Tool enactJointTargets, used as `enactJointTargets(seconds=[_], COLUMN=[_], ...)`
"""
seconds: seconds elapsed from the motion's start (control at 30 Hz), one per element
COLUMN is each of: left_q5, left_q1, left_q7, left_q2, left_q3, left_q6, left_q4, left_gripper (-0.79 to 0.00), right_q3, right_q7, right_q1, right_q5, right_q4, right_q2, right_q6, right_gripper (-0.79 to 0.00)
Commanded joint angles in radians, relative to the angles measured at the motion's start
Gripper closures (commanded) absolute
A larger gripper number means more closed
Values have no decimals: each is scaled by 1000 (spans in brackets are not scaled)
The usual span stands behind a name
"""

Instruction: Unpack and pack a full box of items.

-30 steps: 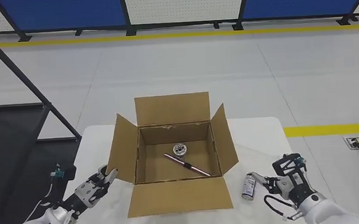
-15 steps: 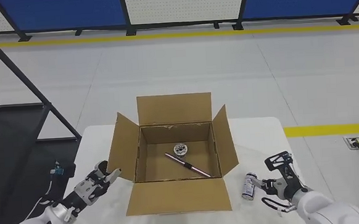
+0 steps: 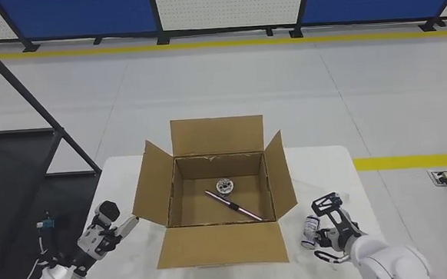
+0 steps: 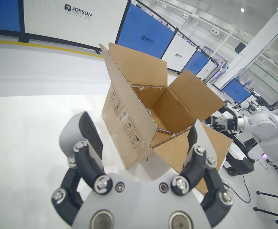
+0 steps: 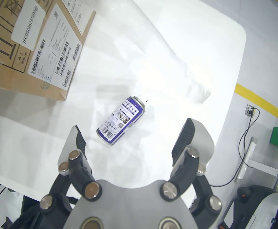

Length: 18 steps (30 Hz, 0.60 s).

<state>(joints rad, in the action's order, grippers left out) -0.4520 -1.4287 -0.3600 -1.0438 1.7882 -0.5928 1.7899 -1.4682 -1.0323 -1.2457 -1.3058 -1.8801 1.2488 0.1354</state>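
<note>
I have the cardboard box (image 3: 222, 245) standing open in the middle of the white table (image 3: 329, 168), all four flaps folded out. On its floor lie a slim pen (image 3: 233, 204) and, near the back wall, a small round item (image 3: 224, 186). The spray can (image 5: 121, 120) lies on its side on the table just beside the box's right front corner. Its purple and white label carries a barcode, a square code and small pictures. My right gripper (image 5: 132, 126) hovers over the can, fingers spread wide and touching nothing. On that side of the box I see white stickers (image 5: 54, 54) with barcodes. My left gripper (image 4: 140, 119) sits off the box's left side, fingers also apart and empty, facing a row of black handling pictograms (image 4: 126, 123) printed on the cardboard.
</note>
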Motion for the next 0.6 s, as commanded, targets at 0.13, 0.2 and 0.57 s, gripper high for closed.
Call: enactJointTargets(seconds=[0.13,0.2,0.57], left_q5=[5,2,-5], left_q1=[2,7,17], left_q7=[-2,-6,-6], left_q2=[2,3,5], left_q3=[-3,-8,-18], left_q6=[-2,-3,-6], left_q4=[1,1,-5], left_gripper=[-785,-785,-785], right_q3=[43,52,67], right_q7=[-9,-8,-2], right_q1=[28,37,103], right_q5=[19,27,120], right_q4=[80,100,226], right_q2=[6,7,18], right_q6=[-49,-65,-161], right_gripper=[-785,-785,-785])
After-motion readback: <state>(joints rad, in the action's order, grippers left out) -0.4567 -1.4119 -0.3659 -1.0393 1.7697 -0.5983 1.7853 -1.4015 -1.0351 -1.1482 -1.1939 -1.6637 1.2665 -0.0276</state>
